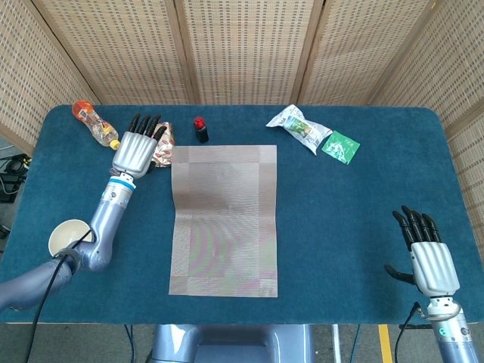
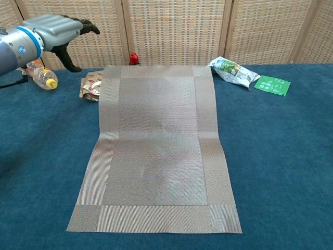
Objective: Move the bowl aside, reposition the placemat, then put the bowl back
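Beside the unfolded placemat [image 1: 223, 218], the left hand [image 1: 136, 153] hovers spread (holding nothing); right hand [image 1: 428, 259] likewise empty.

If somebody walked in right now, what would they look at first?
Probably the big placemat, spread out long, its far end still up in the air, in the middle of the blue table. Next, the shiny left hand up by the mat's far left corner, over a crinkly snack packet and near a plastic bottle. A little white bowl sits by the table's left edge, partly behind the left arm.
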Controlling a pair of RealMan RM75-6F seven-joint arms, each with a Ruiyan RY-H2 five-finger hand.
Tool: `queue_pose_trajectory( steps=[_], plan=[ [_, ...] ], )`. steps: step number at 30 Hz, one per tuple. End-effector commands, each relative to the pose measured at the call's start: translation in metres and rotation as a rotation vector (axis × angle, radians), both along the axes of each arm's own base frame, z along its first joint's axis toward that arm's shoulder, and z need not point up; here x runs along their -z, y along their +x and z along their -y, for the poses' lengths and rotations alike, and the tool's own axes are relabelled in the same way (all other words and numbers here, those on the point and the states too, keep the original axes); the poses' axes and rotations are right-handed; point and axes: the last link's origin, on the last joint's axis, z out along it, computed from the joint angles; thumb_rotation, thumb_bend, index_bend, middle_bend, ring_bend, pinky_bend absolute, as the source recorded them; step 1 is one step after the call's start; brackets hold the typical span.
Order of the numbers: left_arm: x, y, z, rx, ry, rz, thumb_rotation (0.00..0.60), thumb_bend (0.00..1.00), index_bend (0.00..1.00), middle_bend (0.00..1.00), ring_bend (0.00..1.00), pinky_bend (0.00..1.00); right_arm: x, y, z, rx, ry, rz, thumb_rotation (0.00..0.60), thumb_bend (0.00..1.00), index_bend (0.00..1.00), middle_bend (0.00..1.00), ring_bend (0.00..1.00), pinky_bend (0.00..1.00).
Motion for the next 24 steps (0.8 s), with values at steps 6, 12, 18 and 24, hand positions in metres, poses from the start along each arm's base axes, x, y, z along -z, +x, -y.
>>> queue_pose_trajectory(
  steps=[6, 12, 18, 24],
  plan=[
    [-0.006, -0.020, 0.017, -0.013, 0.008, 0.077, 0.600, 0.18, 0.00, 0.00, 0.00, 0.00, 0.006, -0.001, 0.000, 0.003, 0.022, -0.009, 0.600, 0.09, 0.00, 0.00, 0.00, 0.00],
    [-0.024, -0.039, 0.057, 0.041, 0.024, 0.112, 0.600, 0.18, 0.00, 0.00, 0.00, 0.00, 0.013, 0.002, -0.002, -0.031, 0.066, -0.018, 0.600, 0.09, 0.00, 0.00, 0.00, 0.00],
    [-0.051, -0.065, 0.119, 0.039, 0.053, 0.153, 0.600, 0.18, 0.00, 0.00, 0.00, 0.00, 0.022, 0.008, -0.009, -0.078, 0.097, -0.036, 0.600, 0.09, 0.00, 0.00, 0.00, 0.00],
    [-0.075, -0.103, 0.179, -0.017, 0.071, 0.131, 0.600, 0.18, 0.00, 0.00, 0.00, 0.00, 0.030, 0.012, -0.013, -0.107, 0.122, -0.053, 0.600, 0.08, 0.00, 0.00, 0.00, 0.00]
  ],
)
